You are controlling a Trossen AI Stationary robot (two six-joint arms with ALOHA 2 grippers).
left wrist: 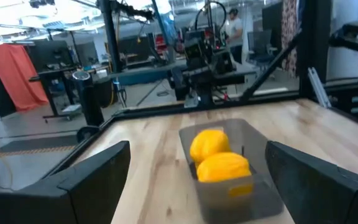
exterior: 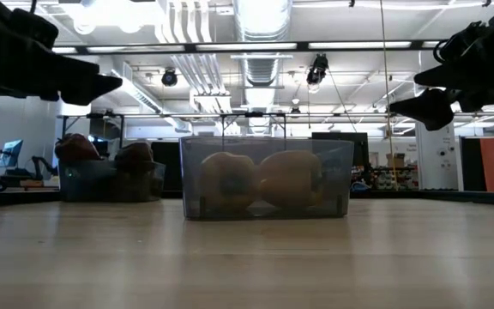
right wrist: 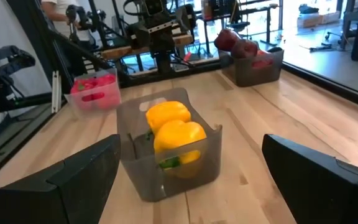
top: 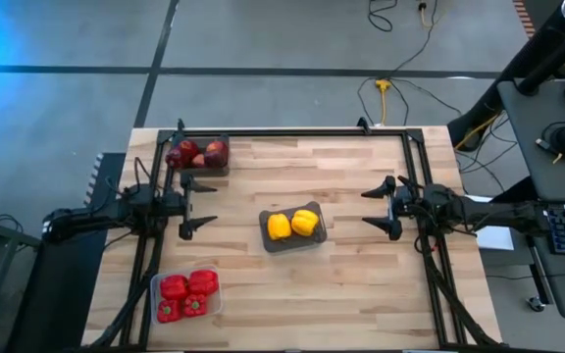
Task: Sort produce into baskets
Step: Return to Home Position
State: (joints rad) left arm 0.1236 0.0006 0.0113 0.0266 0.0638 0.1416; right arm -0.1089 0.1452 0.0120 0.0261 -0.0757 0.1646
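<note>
Produce looks fully sorted: two yellow peppers (top: 292, 225) sit in the grey bin (top: 297, 245) at table centre. Apples (top: 196, 154) are in the other grey bin (top: 204, 171) at the upper-left corner in the high view, tight by the black frame rail (top: 292, 131). Red peppers (top: 186, 296) are in the clear bin (top: 155, 294) near the lower-left edge. Nothing's loose on the table (top: 381, 284), so prob. only parking the arms is left. Left gripper (top: 202, 206) & right gripper (top: 371, 208) hover at opp. sides, fingers spread wide, empty. Right half is bare wood w/ plenty of room.

Both arms hang level, facing each other; left pincer (top: 204, 207) and right pincer (top: 368, 208) gape wide.
</note>
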